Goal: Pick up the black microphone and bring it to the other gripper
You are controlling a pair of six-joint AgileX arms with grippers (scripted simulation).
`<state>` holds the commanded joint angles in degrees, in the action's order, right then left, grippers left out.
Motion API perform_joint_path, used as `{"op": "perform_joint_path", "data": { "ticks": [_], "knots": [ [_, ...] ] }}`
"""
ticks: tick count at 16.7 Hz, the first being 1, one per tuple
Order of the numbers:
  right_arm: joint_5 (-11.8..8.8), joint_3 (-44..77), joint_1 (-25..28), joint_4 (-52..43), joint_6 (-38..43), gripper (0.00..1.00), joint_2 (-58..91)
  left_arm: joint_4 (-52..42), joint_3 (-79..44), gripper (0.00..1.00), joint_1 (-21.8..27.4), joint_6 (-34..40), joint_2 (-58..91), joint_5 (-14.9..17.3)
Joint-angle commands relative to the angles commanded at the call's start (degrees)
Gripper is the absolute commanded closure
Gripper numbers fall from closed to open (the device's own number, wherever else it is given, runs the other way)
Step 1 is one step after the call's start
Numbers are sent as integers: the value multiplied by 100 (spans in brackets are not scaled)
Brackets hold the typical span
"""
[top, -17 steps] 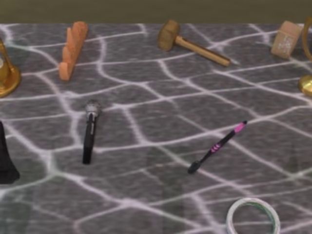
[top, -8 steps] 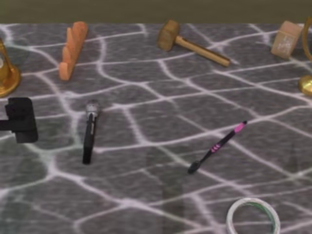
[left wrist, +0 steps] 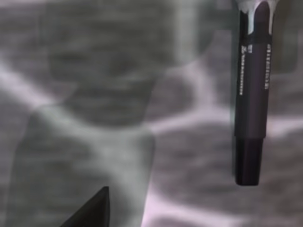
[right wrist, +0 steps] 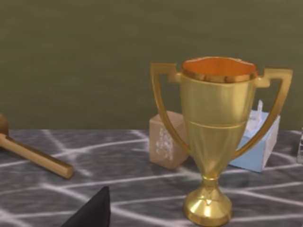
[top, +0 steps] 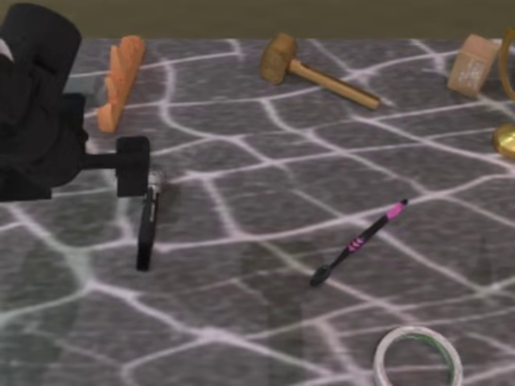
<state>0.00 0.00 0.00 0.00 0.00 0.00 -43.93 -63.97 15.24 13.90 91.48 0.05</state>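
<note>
Since half a second ago our left gripper (top: 133, 166) has swung in over the black microphone's (top: 146, 229) head, fingers' opening unreadable, handle lying lengthwise toward the table's near edge, left of centre, right arm unseen.

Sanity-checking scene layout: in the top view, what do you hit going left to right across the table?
Left arm's gripper → orange rack → black microphone → wooden mallet → black toothbrush → tape roll → tan block → gold trophy base.
</note>
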Motion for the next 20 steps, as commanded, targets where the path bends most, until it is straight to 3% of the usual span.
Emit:
{"op": "perform_joint_path", "data": {
  "ticks": [6,12,16,20],
  "knots": [
    [0,0,0,0,0,0,0,-888,-1463,0,335,303,1837,5],
    [0,0,0,0,0,0,0,-989,-1656,0,375,341,2066,2],
    [0,0,0,0,0,0,0,-755,-1536,0,355,324,2202,5],
    [0,0,0,0,0,0,0,229,-1179,0,363,320,2764,9]
  ]
}}
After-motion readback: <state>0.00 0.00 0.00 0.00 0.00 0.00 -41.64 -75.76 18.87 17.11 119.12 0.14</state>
